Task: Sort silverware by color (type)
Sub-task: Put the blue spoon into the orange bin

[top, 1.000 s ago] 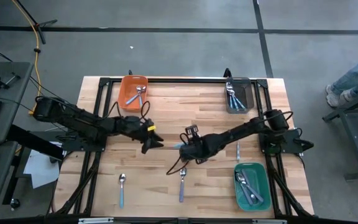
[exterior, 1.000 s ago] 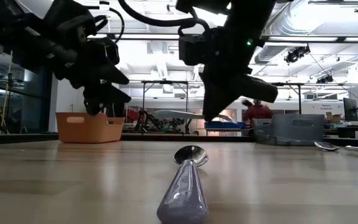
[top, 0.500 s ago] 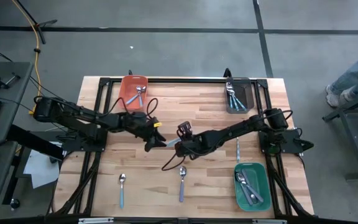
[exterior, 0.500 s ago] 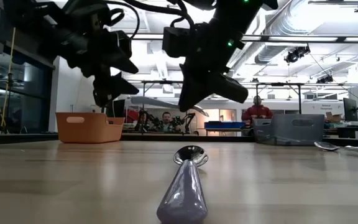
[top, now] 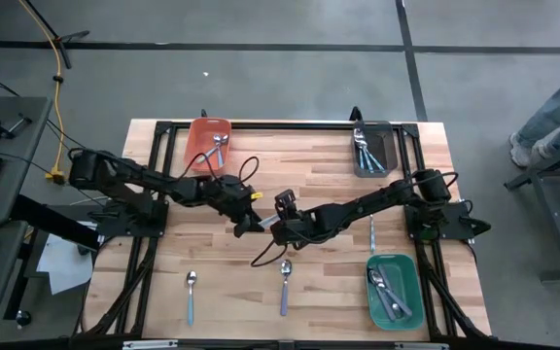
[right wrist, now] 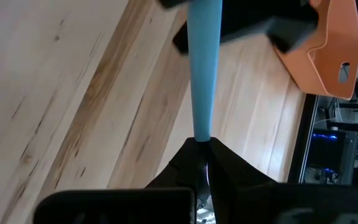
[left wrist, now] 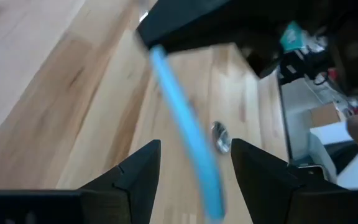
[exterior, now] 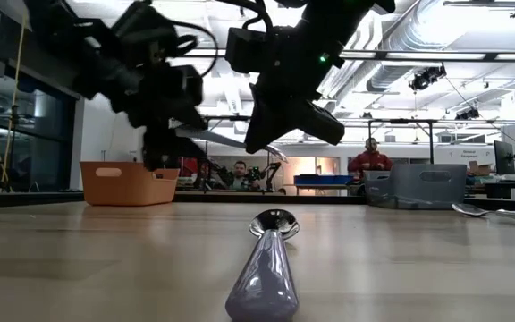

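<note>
Above the table's middle, my right gripper [top: 278,223] is shut on a light-blue-handled piece of silverware [right wrist: 204,68]. The handle sticks out toward my left gripper [top: 252,216]. That gripper is open, with the free end of the blue handle [left wrist: 188,134] between its two fingers; I see no touch. More silverware lies flat on the table: a purple-handled spoon [exterior: 266,268] near the front middle, a spoon [top: 191,292] at the front left, and another piece [top: 372,236] just in front of my right arm. My right gripper pinches the narrow end of the blue handle [right wrist: 202,134] between its two fingers, where it meets the metal. The fingers come from the table's right, slanting down, and lie along the handle. The piece is lifted clear of the table, its handle pointing at my left gripper.
An orange bin [top: 209,141] at the far left, a grey bin [top: 372,151] at the far right and a green bin [top: 392,292] at the near right each hold silverware. People show in the room beyond the table [exterior: 369,159].
My left gripper has moved toward the table's right, up to my right gripper, and its fingers now stand on either side of the blue handle. My right gripper has shifted a little toward the table's left and tipped, keeping the piece lifted.
</note>
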